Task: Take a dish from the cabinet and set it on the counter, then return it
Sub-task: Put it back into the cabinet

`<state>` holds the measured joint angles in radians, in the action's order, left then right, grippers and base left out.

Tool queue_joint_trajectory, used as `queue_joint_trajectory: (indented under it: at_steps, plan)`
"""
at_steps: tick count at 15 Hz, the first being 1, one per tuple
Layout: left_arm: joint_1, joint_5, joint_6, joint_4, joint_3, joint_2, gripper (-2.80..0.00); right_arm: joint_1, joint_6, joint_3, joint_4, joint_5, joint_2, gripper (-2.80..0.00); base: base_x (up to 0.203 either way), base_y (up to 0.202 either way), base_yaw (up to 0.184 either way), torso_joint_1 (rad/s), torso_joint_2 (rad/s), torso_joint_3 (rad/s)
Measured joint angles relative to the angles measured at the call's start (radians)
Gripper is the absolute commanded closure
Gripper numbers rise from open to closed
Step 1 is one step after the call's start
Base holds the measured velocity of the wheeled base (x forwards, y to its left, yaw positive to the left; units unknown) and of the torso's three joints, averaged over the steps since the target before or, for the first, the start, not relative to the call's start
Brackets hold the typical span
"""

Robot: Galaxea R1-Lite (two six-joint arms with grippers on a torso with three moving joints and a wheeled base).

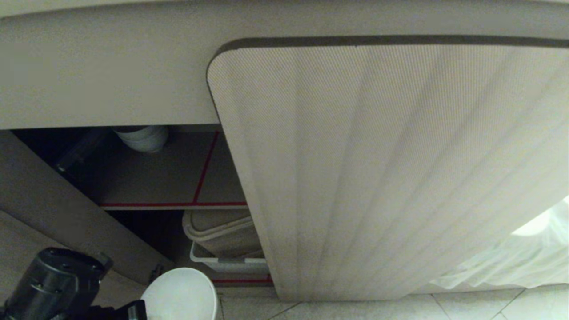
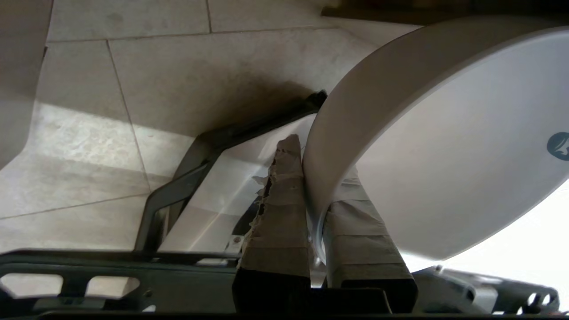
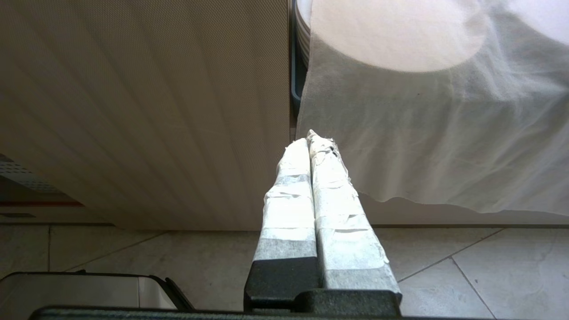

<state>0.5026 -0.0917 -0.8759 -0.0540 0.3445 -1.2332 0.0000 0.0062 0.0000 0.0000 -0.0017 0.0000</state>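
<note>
Left end effector (image 2: 313, 178) astride dish (image 2: 444, 146) rim

The dish (image 1: 180, 295) hangs before the open cabinet (image 1: 169, 178), left of its door (image 1: 391, 169).

Dim, soft indoor light; the open cabinet (image 1: 146, 178) interior falls into deep shadow, while glare whitens the sheer cloth (image 3: 422, 133).

White dish (image 1: 180, 293); beige fluted cabinet (image 1: 382, 169), red-taped shelves (image 1: 173, 205).
</note>
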Motion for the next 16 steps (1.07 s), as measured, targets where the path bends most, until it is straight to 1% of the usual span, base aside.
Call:
queue_joint_trajectory:
  at_steps: [4,6,9,11,12,14,16]
  plan:
    - [-0.043,-0.018,-0.015,0.167,-0.004,-0.071,0.00,0.000,0.000,0.000,0.000,0.000,0.000,0.00,0.000,0.000,0.000,0.000,0.00,0.000]
    - [-0.049,-0.020,-0.031,0.192,-0.005,-0.090,0.00,0.000,0.001,0.000,0.000,0.000,0.000,0.00,0.000,0.000,0.000,0.000,0.00,0.000]
    - [-0.052,-0.037,-0.115,0.196,0.012,-0.112,0.00,0.000,0.001,0.000,0.000,0.000,0.000,0.00,0.000,0.000,0.000,0.000,0.00,0.000]
    - [-0.051,-0.078,-0.146,0.195,0.020,-0.129,0.00,0.000,0.000,0.000,0.000,0.000,0.000,0.00,0.000,0.000,0.000,0.000,0.00,0.000]
    - [-0.051,-0.102,-0.175,0.196,0.029,-0.139,0.00,0.000,0.000,0.000,0.000,0.000,0.000,0.00,0.000,0.000,0.000,0.000,0.00,0.000]
    - [-0.050,-0.121,-0.240,0.197,0.045,-0.155,0.00,0.000,0.000,0.000,0.000,0.000,0.000,0.00,0.000,0.000,0.000,0.000,0.00,0.000]
    - [-0.050,-0.156,-0.294,0.196,0.066,-0.164,0.00,0.000,0.000,0.000,0.000,0.000,0.000,0.00,0.000,0.000,0.000,0.000,0.00,0.000]
